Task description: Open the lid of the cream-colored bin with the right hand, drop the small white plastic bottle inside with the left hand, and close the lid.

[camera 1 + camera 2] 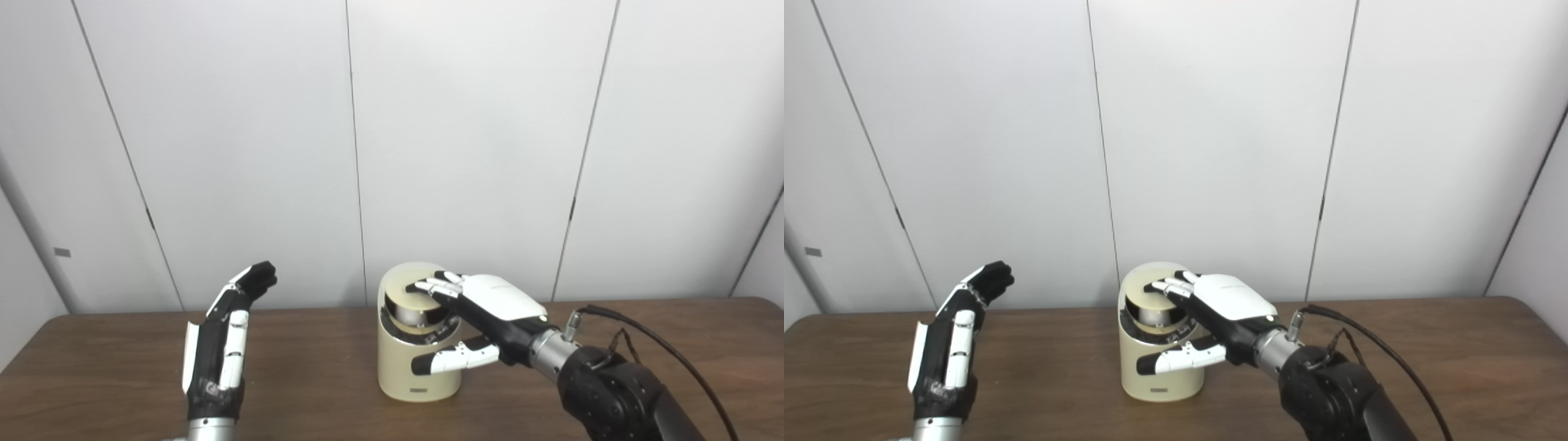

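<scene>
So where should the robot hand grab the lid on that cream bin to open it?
Best at the lid's front edge, coming from above and from the right. The lid sits as a round disc in the slanted top of the bin, with a gap showing under that front edge. The right robot hand already has its fingers lying across it there.

Bin (418,367) sits at the centre of the table (110,361), low in the frame. Right hand (490,312) reaches in from the lower right, fingers (432,286) on the lid (407,294), thumb in front of the bin's wall. Left hand (220,343) stands upright at lower left, well apart from the bin. Wall panels (478,141) fill the background.
</scene>
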